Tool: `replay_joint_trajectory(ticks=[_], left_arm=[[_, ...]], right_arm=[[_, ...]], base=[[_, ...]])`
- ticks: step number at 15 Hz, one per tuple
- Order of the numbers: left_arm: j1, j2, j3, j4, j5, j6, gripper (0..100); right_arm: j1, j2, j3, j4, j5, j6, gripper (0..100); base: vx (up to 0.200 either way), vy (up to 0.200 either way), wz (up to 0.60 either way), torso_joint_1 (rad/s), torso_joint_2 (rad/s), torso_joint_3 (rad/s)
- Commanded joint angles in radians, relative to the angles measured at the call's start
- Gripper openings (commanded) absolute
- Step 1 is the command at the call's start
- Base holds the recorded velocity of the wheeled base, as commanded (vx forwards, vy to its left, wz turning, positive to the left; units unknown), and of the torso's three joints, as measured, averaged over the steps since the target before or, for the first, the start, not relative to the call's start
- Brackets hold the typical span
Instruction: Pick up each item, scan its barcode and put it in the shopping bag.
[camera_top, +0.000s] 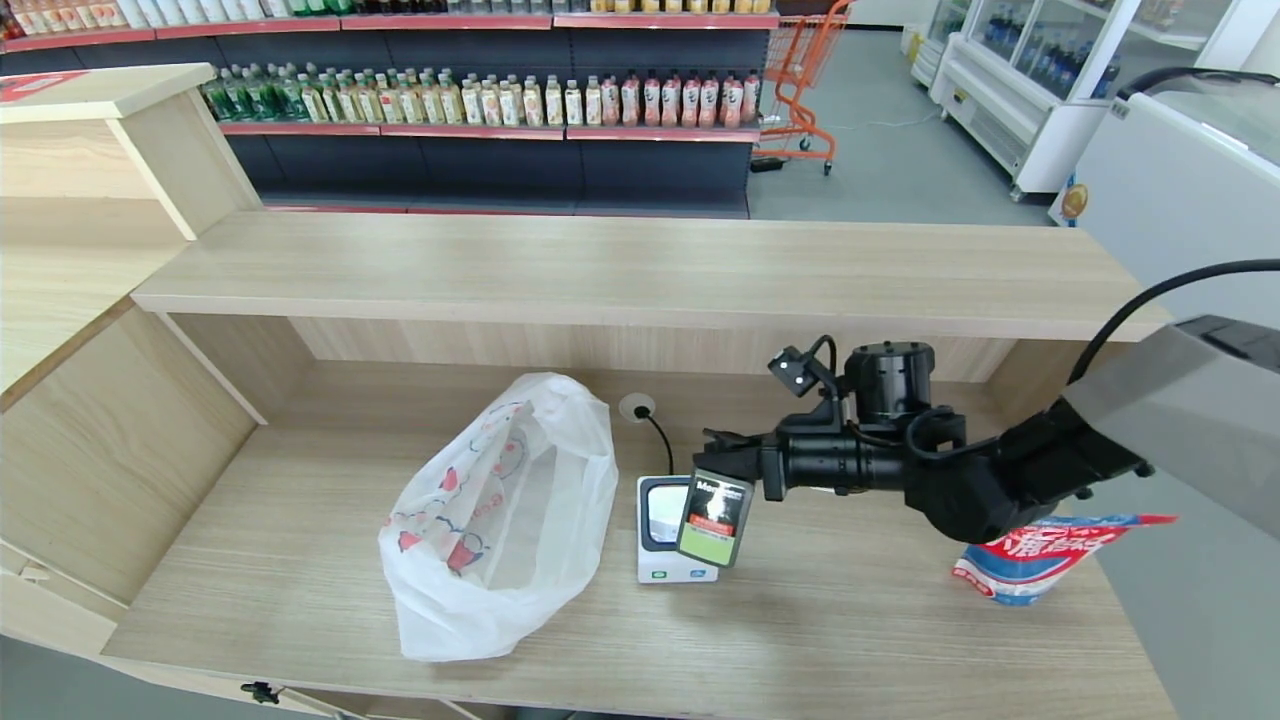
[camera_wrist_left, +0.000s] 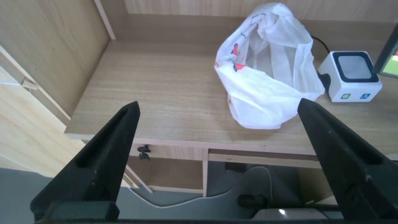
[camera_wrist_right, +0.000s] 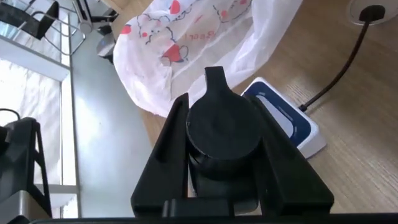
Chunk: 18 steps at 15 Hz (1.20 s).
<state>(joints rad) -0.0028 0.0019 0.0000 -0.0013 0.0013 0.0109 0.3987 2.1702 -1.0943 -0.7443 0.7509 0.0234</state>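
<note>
Tightly in the grip of the right gripper (camera_top: 722, 468), a dark packet (camera_top: 714, 522), just before the scanner (camera_top: 655, 530).

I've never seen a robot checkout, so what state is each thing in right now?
shopping bag: open, lying on the counter.
small dark package: held up before the scanner.
right hand: shut on the package.
left hand: open, holding nothing.
blue pouch: lying on the counter, untouched.
</note>
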Motion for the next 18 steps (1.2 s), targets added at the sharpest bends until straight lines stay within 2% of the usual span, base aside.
replay_joint_trajectory(ticks=[1,6,18], left_arm=[[0.0,0.0,0.0,0.0,0.0,0.0,100],[0.0,0.0,0.0,0.0,0.0,0.0,100],[0.0,0.0,0.0,0.0,0.0,0.0,100]], right_arm=[[0.028,0.082,-0.073,-0.001,-0.022,0.016,0],[0.071,0.166,-0.194,0.003,-0.071,0.027,0],[0.071,0.117,-0.194,0.0,-0.102,0.018,0]], base=[[0.0,0.0,0.0,0.0,0.0,0.0],[0.0,0.0,0.0,0.0,0.0,0.0],[0.0,0.0,0.0,0.0,0.0,0.0]])
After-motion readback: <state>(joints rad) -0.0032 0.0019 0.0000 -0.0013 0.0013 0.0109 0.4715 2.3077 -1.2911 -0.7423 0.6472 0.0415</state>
